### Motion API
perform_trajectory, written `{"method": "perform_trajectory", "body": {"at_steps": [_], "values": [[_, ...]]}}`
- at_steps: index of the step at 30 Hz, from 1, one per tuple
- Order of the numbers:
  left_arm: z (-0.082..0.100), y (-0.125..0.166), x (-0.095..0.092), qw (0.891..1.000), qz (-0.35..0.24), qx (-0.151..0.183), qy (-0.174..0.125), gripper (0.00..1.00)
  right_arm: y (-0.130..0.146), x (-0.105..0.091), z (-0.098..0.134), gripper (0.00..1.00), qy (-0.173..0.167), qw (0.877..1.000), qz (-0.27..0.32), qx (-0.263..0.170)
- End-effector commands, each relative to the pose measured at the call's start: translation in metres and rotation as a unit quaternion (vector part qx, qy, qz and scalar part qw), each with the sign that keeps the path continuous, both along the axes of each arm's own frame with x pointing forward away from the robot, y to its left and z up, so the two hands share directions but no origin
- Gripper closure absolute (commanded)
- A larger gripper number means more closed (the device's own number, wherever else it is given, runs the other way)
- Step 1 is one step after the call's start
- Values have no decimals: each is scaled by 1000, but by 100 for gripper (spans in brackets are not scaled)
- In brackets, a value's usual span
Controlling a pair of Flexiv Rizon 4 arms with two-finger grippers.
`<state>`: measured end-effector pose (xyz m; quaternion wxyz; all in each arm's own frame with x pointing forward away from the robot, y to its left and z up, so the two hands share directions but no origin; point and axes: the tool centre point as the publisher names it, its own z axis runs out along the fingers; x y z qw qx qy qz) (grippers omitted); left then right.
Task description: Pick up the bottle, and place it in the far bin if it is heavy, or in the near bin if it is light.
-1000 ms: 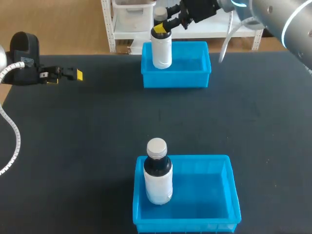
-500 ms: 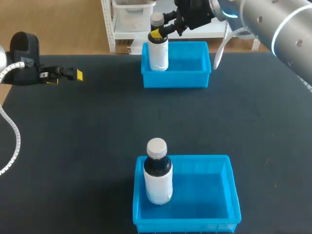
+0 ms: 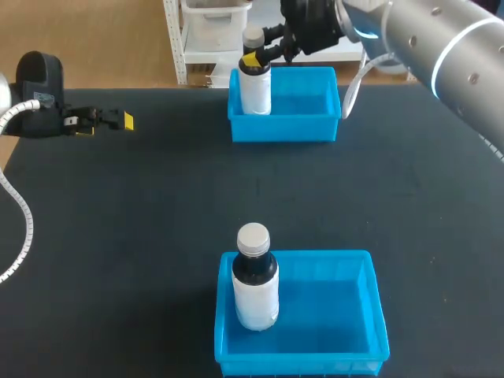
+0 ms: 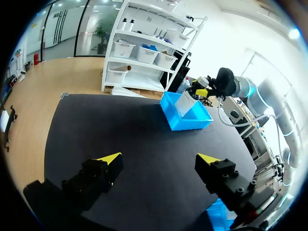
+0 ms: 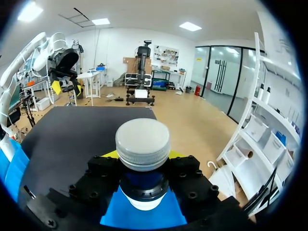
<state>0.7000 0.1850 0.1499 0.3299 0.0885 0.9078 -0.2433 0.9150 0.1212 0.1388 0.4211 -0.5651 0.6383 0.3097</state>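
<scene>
Bottle: The bottle stands upright in the left part of the far bin. You cannot tell if its bottom sits on the bin floor or hangs just above it.
Weight: It looks dark right up to the neck, so you can guess it is full and heavy. The far bin fits that guess.
Feel: It looks like hard plastic with smooth sides. It should keep its shape when you squeeze it, but it may slip.
Where to hold: The neck just under the cap is a good spot. The wide cap can stop it from sliding down.
Right end effector: The right end effector grips the bottle at the neck, one finger on each side.
Right wrist view: Only here can you see the grip up close. The cap sits between the two black fingers, with yellow showing on both sides. You cannot see the bin floor here.
Head view: Here you can see where the bottle sits in the bin. You also see the near bin with a second bottle standing in it.
Left end effector: The left end effector is far off at the left side of the bench. Its fingers are wide apart and hold nothing.
</scene>
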Motion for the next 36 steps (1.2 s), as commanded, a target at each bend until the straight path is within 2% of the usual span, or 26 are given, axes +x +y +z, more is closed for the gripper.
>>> {"method": "perform_trajectory", "body": {"at_steps": [1, 24, 33, 34, 36], "values": [[0, 0, 0, 1000, 0, 0, 0, 0, 3, 12, -1, 100, 74, 988, 137, 4], [0, 0, 0, 1000, 0, 0, 0, 0, 4, 12, -10, 100, 85, 987, 136, 10], [0, 0, 0, 1000, 0, 0, 0, 0, 2, 13, -13, 69, 89, 987, 134, 9], [0, 0, 0, 1000, 0, 0, 0, 0, 2, 13, -13, 63, 89, 987, 134, 9], [0, 0, 0, 1000, 0, 0, 0, 0, 2, 13, -13, 44, 90, 987, 134, 8]]}}
